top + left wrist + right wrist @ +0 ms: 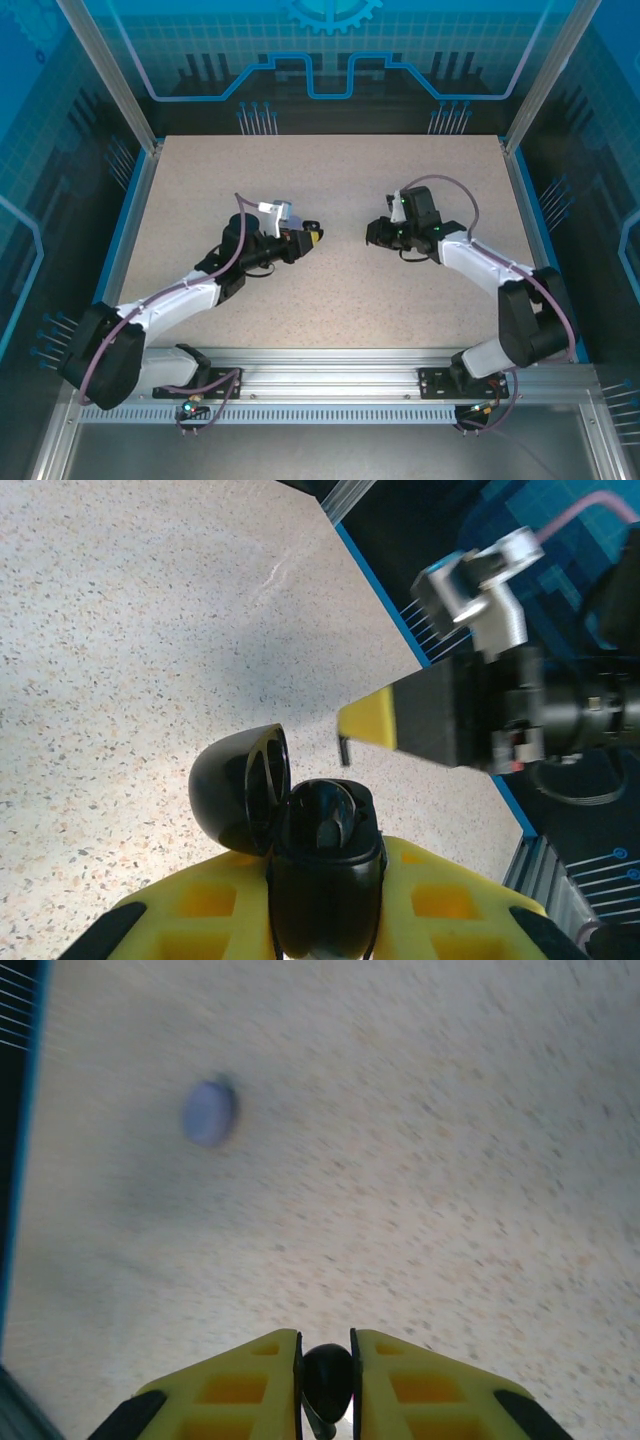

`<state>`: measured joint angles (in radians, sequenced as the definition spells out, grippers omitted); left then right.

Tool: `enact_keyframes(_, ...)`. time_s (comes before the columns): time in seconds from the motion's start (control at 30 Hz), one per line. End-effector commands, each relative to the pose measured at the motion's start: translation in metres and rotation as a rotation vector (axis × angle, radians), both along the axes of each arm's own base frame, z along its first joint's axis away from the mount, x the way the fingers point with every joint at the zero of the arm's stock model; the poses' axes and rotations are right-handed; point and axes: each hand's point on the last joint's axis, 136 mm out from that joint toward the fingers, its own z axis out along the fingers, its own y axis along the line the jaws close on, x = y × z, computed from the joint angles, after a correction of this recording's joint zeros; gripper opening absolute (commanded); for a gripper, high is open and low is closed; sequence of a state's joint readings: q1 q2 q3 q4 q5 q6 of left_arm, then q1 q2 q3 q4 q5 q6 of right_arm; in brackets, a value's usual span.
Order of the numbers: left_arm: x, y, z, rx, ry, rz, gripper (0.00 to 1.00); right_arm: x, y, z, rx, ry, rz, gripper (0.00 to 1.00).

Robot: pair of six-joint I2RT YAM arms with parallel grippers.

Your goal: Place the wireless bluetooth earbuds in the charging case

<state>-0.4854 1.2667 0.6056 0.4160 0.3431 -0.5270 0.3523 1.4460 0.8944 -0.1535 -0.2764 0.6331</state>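
Black earbud (328,1380), stem toward camera

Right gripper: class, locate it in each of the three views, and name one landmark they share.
Top external: the right gripper sits right of centre, pointing left at the left gripper.
Left wrist: right of middle, its yellow tip up and right of the open black charging case.
Right wrist: bottom centre, shut on a black earbud.
Shared landmark: the speckled table.
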Motion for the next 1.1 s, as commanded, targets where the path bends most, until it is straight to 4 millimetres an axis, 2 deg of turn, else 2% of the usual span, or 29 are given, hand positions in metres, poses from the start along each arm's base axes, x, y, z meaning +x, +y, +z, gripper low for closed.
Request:
enact_keyframes(0.0, 0.003, -0.010, 0.009, -0.042, -0.028, -0.009, 0.05, 0.001, 0.007, 0.044, 0.104, -0.117, 0.031, 0.19)
enact_keyframes(0.03, 0.004, -0.013, 0.010, -0.046, -0.033, -0.015, 0.04, -0.004, 0.006, 0.044, 0.114, -0.116, 0.032, 0.19)
enact_keyframes(0.3, -0.006, -0.039, 0.035, -0.098, -0.162, -0.119, 0.04, -0.014, 0.019, 0.112, 0.274, -0.262, 0.081, 0.21)
enact_keyframes(0.57, -0.020, -0.055, 0.067, -0.139, -0.312, -0.224, 0.04, -0.033, 0.029, 0.168, 0.360, -0.413, 0.134, 0.21)
enact_keyframes(0.67, -0.027, -0.058, 0.078, -0.144, -0.377, -0.248, 0.04, -0.043, 0.034, 0.181, 0.373, -0.453, 0.176, 0.21)
enact_keyframes(0.73, -0.031, -0.059, 0.085, -0.150, -0.414, -0.259, 0.04, -0.049, 0.039, 0.202, 0.387, -0.507, 0.202, 0.21)
enact_keyframes(1.07, -0.052, -0.061, 0.118, -0.170, -0.596, -0.305, 0.03, -0.080, 0.048, 0.239, 0.406, -0.647, 0.265, 0.22)
